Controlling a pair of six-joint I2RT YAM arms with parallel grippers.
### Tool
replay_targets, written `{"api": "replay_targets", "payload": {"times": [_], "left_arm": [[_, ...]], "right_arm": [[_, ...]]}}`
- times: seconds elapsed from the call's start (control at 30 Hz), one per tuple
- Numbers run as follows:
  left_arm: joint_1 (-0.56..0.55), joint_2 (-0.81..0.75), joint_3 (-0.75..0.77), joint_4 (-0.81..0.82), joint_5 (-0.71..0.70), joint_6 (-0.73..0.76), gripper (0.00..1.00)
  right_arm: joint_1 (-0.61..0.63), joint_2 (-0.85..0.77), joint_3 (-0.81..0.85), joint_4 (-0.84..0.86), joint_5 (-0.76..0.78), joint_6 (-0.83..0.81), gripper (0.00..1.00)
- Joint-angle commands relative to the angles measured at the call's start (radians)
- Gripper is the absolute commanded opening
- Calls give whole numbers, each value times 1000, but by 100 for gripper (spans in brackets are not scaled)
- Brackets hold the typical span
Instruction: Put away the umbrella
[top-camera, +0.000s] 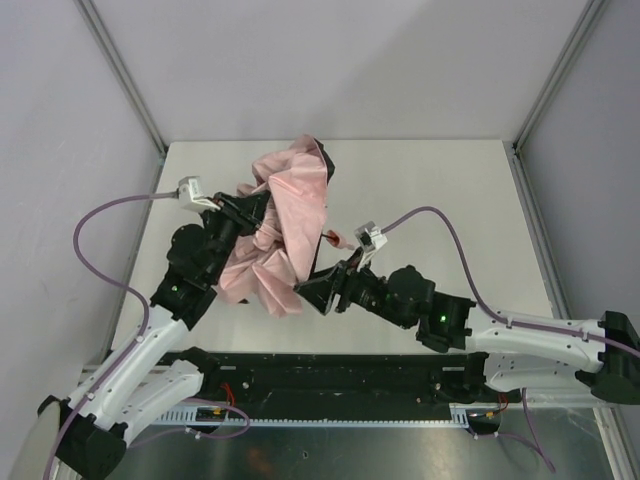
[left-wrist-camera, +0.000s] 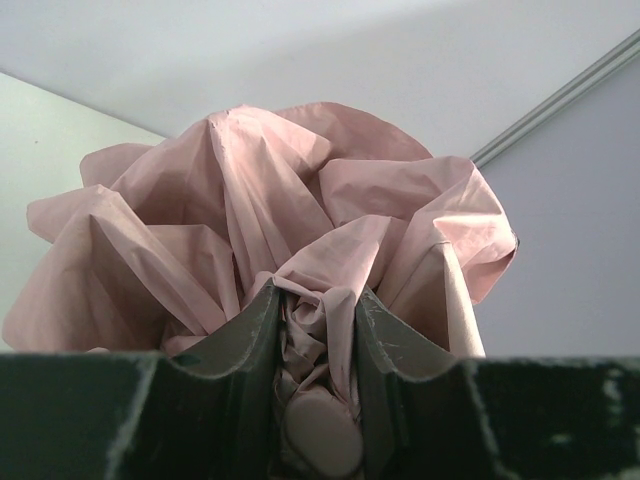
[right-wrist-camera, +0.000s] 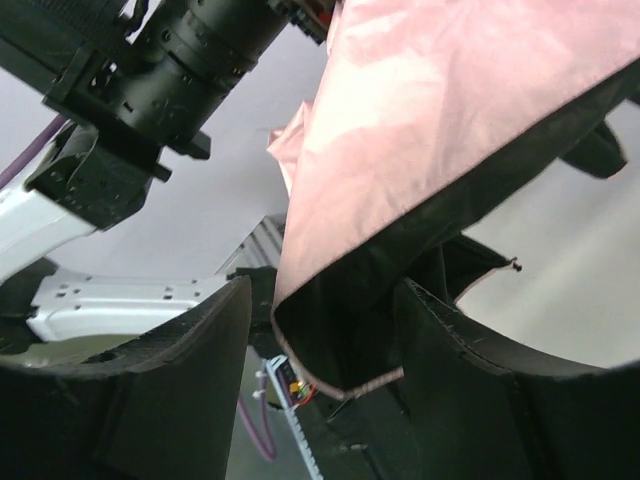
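I am looking at the umbrella (top-camera: 285, 225) as a loose, crumpled heap of pale pink fabric, not yet compacted. It is bunching in deep folds and puffing out above the left jaws, and it is hanging down in a long flap toward the right jaws. In the left wrist view the umbrella (left-wrist-camera: 300, 200) is billowing like a rosette straight ahead of the jaws, its creases all running down into the gap. In the right wrist view the umbrella (right-wrist-camera: 430, 120) is showing a pink outer face and a black underside, with a thin pink hem along the edge.

The left jaws are closed on the umbrella: the two dark fingers (left-wrist-camera: 245, 350) are pinching gathered fabric, and a smooth rounded pink piece (left-wrist-camera: 322, 430) is sitting deep between them. I cannot tell whether that piece is the handle.

The right jaws are standing apart. Their fingers (right-wrist-camera: 190, 370) are flanking the hanging flap, which is drooping into the gap without being pinched.

From above, the bundle is lying between the two sets of jaws, over the near left part of the white desk (top-camera: 440, 190). The left arm (top-camera: 150, 360) is reaching in from the left, and the right arm (top-camera: 540, 345) is coming in low from the right.
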Motion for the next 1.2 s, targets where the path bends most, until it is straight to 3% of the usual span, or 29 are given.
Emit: {"api": "replay_targets", "payload": {"times": [0.0, 0.17, 0.4, 0.5, 0.63, 0.7, 0.83, 0.87, 0.9, 0.93, 0.97, 1.17], "left_arm": [[3, 16, 23, 92, -46, 31, 0], [2, 73, 71, 92, -89, 74, 0], [25, 202, 200, 137, -89, 126, 0], [52, 287, 273, 195, 4, 61, 0], [78, 434, 395, 298, 166, -28, 0], [93, 506, 451, 366, 262, -86, 0], [111, 615, 516, 480, 402, -178, 0], [116, 637, 521, 511, 431, -203, 0], [120, 658, 523, 543, 466, -229, 0], [126, 675, 525, 572, 505, -254, 0], [132, 691, 527, 597, 539, -279, 0], [141, 728, 540, 682, 678, -316, 0]], "right_arm": [[-14, 61, 101, 19, 140, -70, 64], [-91, 164, 202, -63, 147, -73, 60], [-194, 144, 240, -136, 64, -101, 7], [-315, 127, 230, -62, -176, -50, 1], [-431, 150, 213, 156, -511, 44, 14], [-477, 176, 212, 266, -590, 99, 13], [-531, 248, 212, 464, -659, 208, 1], [-534, 268, 212, 514, -676, 231, 4], [-531, 284, 212, 540, -684, 243, 15], [-522, 293, 212, 533, -676, 239, 26], [-510, 295, 212, 511, -660, 217, 30], [-398, 228, 212, 322, -516, 19, 41]]}}
